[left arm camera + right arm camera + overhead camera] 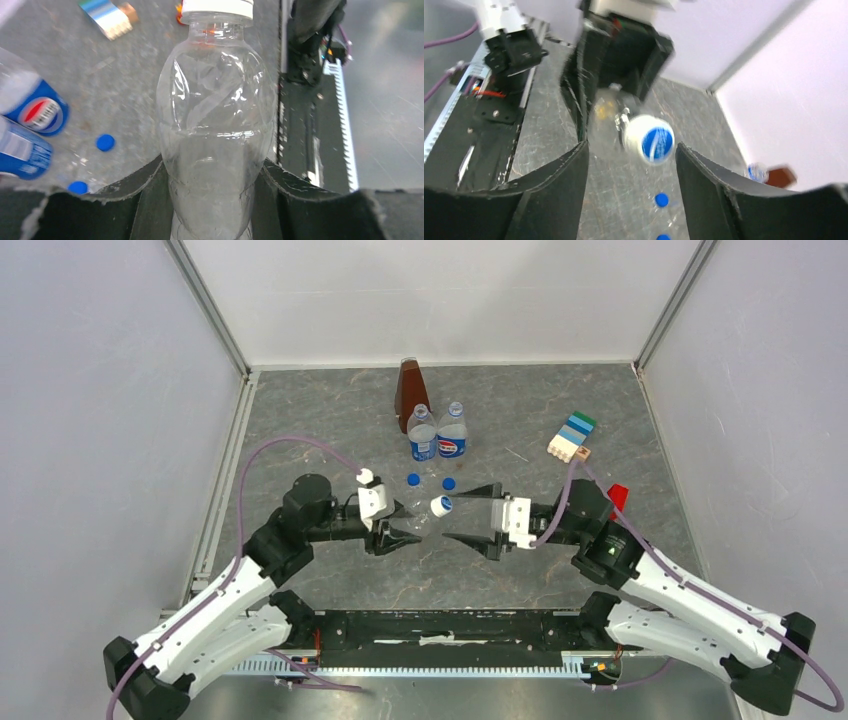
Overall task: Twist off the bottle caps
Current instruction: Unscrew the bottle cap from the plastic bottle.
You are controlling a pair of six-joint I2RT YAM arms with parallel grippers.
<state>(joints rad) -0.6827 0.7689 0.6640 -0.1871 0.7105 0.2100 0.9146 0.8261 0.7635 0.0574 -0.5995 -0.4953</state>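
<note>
Clamping the body of the unlabelled bottle [215, 125], the left gripper [214, 167] has its fingers pinched against both sides of the clear plastic and holds the bottle off the table [330, 420], neck pointing toward the right gripper [470, 515]. The white cap [651, 139], marked with blue, is seated on that neck. The right gripper faces the cap end-on with its fingers [569, 175] spread. In the right wrist view the cap lies between them with a gap on each side, so nothing is gripped there. Whether this cap is already loosened cannot be told. Two blue caps [413, 479] lie loose on the table just in front of the two labelled bottles [422, 437], which stand side by side, touching or nearly so, with no blue cap visible on either neck. By this evidence, two of the three caps are off. The remaining work is the white cap: close the right fingers on it, turn it off the thread, and set it down.
</note>
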